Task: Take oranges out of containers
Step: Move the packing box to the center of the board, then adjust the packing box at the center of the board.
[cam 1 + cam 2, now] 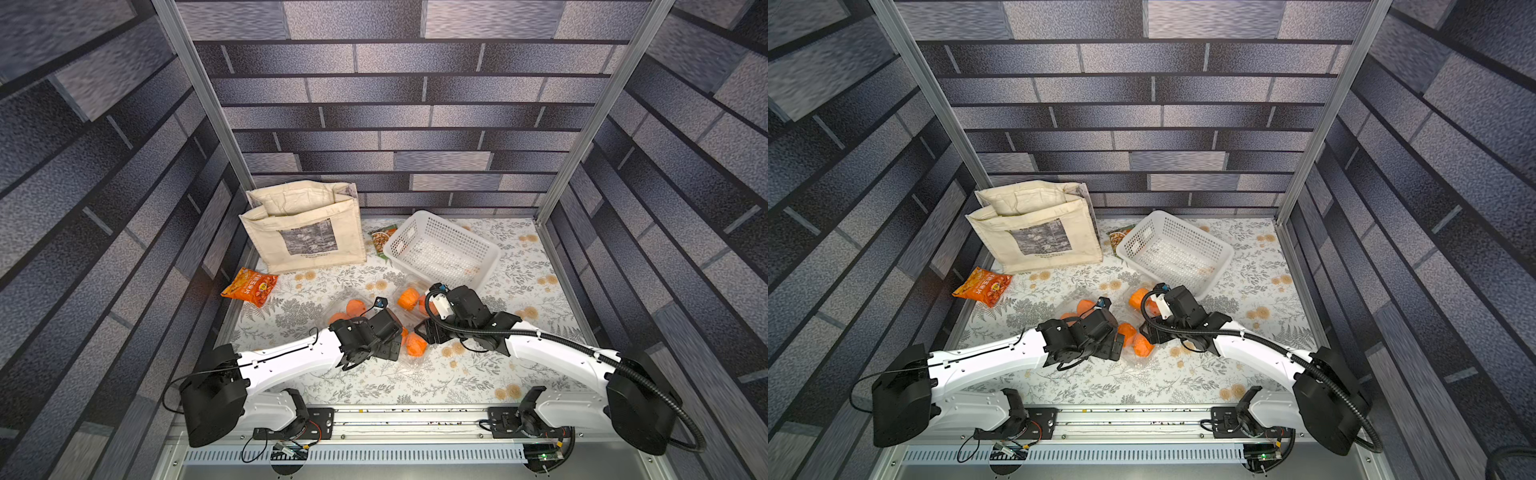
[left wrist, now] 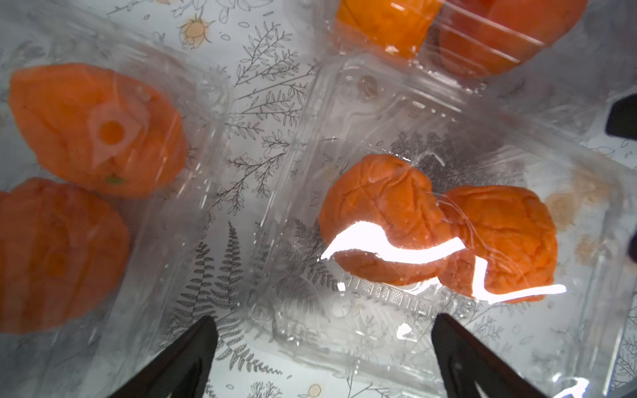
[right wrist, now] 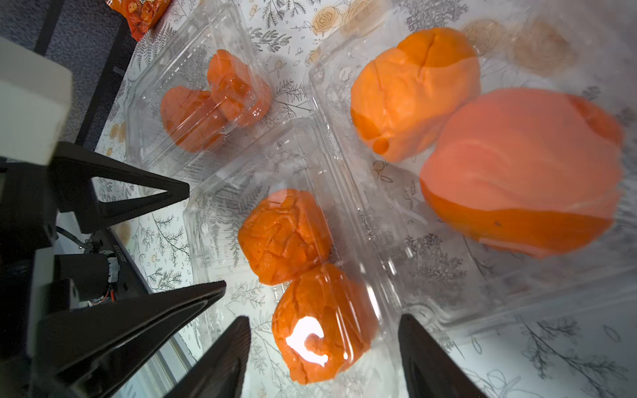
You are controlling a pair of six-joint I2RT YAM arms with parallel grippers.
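Right, all six small, round, lumpy-skinned bright orange oranges (image 3: 282,234) are inside the three clear thin-plastic clamshell containers. They sit two to a box, with the lids down over them as far as I can see. The boxes huddle together in the middle of the floral-patterned counter (image 1: 374,382). The near container (image 2: 379,113) lies between my two arms. The left container (image 3: 179,69) sits just beside it. The far container (image 3: 448,268) is just behind, close to the white perforated plastic basket (image 1: 440,249).

My left end effector (image 2: 324,317) is spread wide with nothing between its black fingers. It is poised at the near container's edge, and that box's two fruits are straight ahead in the left wrist view. My right end effector (image 3: 321,317) also has its jaws apart, one on either side of the end of the near container. One orange is framed between them under the lid. I see gaps between fingers and fruit, but I cannot tell whether a finger touches the plastic.

At the back left a beige cloth tote bag (image 1: 303,232) stands upright. A crinkled orange snack packet (image 1: 249,286) lies flat near the left wall. A smaller green-edged packet (image 1: 383,239) lies between bag and basket.
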